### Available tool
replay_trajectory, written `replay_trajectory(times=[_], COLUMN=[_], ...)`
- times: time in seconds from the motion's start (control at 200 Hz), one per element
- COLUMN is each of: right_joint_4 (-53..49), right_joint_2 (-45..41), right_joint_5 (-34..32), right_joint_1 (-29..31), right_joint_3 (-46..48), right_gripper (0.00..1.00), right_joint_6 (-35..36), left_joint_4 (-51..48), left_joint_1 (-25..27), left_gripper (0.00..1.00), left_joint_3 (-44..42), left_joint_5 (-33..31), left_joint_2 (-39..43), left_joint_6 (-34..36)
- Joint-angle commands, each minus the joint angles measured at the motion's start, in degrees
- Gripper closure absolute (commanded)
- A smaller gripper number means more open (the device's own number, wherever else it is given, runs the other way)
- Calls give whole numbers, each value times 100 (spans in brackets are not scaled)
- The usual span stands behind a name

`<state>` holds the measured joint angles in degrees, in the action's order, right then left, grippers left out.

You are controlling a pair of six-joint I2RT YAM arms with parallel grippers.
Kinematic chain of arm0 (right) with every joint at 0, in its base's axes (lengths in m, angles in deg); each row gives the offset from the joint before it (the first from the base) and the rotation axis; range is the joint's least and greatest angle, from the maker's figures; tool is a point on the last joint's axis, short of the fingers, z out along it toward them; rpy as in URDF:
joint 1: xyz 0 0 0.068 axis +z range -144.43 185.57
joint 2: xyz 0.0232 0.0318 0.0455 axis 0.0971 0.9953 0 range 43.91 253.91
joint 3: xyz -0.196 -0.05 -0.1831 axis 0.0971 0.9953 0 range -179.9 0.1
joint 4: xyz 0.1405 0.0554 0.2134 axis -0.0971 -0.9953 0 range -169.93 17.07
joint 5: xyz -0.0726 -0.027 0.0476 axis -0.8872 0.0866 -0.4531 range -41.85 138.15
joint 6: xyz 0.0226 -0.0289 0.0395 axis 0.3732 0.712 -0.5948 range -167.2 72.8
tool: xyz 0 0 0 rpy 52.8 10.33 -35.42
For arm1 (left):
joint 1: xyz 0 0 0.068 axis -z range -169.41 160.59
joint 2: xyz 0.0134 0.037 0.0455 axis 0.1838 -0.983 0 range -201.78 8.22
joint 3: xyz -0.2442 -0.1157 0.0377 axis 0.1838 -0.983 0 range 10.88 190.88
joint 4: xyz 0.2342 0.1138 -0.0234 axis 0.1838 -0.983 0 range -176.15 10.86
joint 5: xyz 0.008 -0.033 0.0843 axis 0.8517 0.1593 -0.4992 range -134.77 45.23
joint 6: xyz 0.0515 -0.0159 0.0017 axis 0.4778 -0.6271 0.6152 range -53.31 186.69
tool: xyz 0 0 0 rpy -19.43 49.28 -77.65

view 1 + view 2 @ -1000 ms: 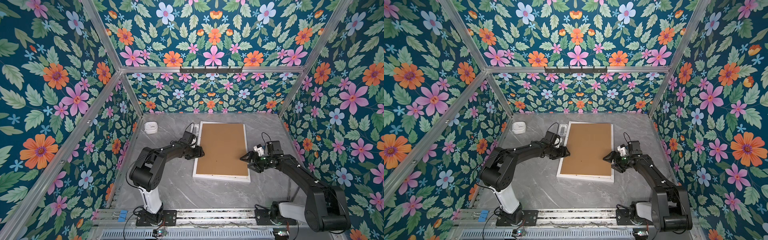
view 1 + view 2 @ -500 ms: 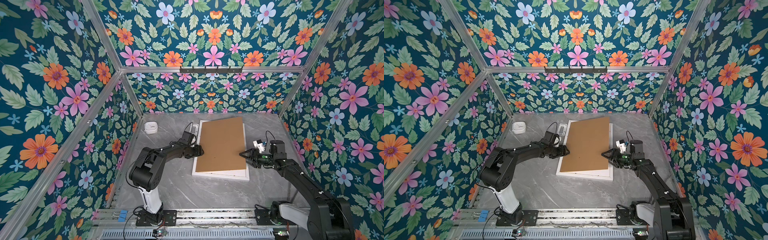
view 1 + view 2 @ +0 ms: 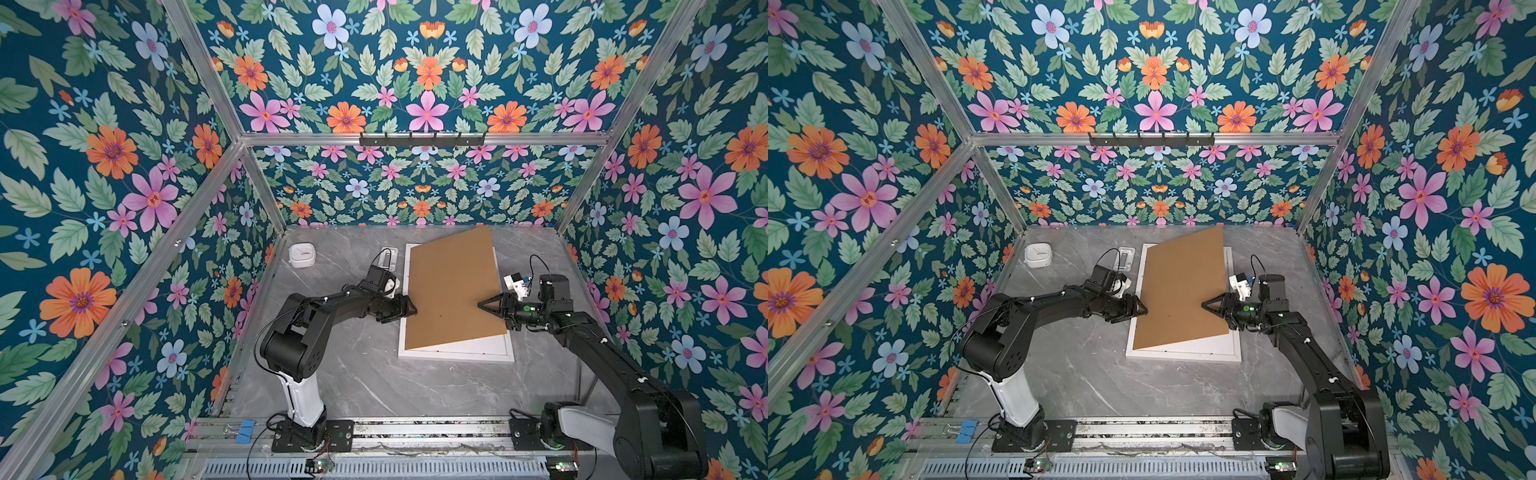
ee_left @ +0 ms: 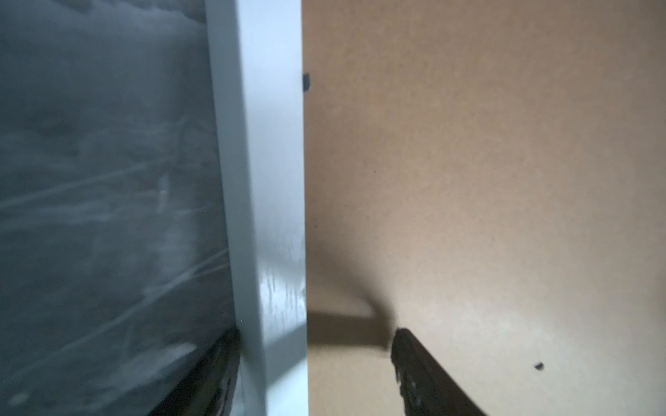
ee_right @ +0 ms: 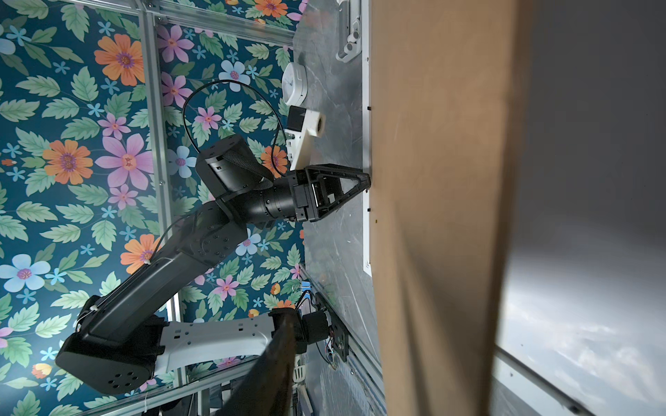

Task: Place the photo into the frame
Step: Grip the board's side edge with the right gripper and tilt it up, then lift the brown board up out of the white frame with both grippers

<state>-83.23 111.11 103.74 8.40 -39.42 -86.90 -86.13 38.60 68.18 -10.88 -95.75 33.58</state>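
The white frame (image 3: 453, 357) (image 3: 1183, 356) lies flat on the grey table. A brown backing board (image 3: 449, 291) (image 5: 432, 180) leans in it, right edge raised and left edge down at the rim. My right gripper (image 3: 484, 306) (image 3: 1206, 305) straddles the raised edge. Its upper finger (image 5: 281, 353) stands off the board's face, and the lower one is hidden beneath. My left gripper (image 3: 409, 309) (image 4: 315, 335) is open across the frame's left rim (image 4: 266, 180), one finger outside it, one over the board (image 4: 468, 180). The photo is hidden; a white sheet (image 3: 465, 345) shows under the board.
A small white clock (image 3: 302, 255) and a white bracket (image 3: 388, 259) lie at the back left of the table. Floral walls close in on three sides, with a black hook rail (image 3: 422, 139) on the back one. A blue clip (image 3: 245, 428) sits on the front rail.
The board lay flat in the frame a second ago; its right edge has risen with my right gripper, whose jaws have narrowed. The left arm has stayed put.
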Motion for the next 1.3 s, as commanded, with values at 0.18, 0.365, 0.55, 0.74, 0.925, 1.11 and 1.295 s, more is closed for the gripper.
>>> replay_trajectory(times=[0.18,0.365,0.55,0.74,0.925,1.11,1.295], right_joint_4=[-621,-803,-1134,-1319,-996,-554,-34], right_joint_2=[-33,42,84,242,482,549,531], right_joint_5=[-288,-316,-356,-391,-147,160,422], right_joint_1=[-2,-1,3,0,-79,-353,-831], right_joint_3=[-517,-1009,-1650,-2365,-2826,-3032,-3008], right_gripper=[84,100,100,100,100,100,100], right_joint_6=[242,54,-192,-438,-1004,-1442,-1908], left_joint_4=[-481,-692,-925,-1263,-1314,-838,-183], left_joint_1=[-122,-329,-570,-727,-868,-965,-1018], left_gripper=[29,28,28,27,26,25,24], left_joint_3=[118,267,484,861,1167,1214,1087], left_joint_5=[140,222,355,417,463,373,312], left_joint_2=[194,438,673,848,1003,1200,1343], left_joint_6=[-22,22,62,76,-69,-462,-831])
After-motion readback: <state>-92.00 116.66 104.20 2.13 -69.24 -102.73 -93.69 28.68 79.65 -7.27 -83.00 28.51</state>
